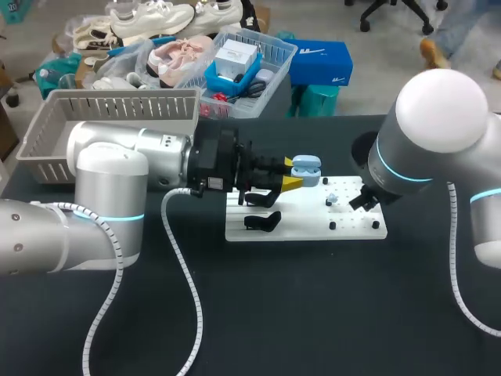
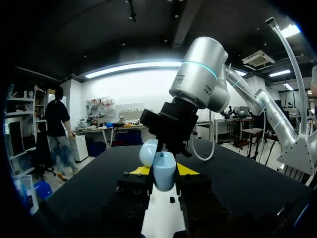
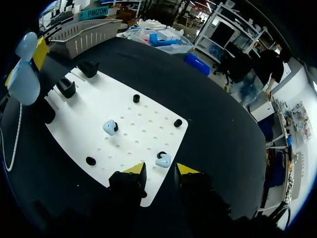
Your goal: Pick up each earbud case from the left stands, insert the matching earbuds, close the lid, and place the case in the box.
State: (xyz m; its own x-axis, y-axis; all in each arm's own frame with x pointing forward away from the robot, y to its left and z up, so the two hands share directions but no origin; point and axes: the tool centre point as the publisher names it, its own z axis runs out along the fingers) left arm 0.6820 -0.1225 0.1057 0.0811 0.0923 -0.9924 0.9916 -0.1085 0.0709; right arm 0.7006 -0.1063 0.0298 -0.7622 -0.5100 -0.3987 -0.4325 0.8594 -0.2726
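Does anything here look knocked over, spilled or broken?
Nothing stands out. The left hand holds the blue earbud case, lid open; two earbuds sit on the white board, one just ahead of the open right hand.

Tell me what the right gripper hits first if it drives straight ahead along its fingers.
Most likely the light blue earbud on the white board, lying just ahead of the right gripper, between its open fingers; depth is hard to judge.
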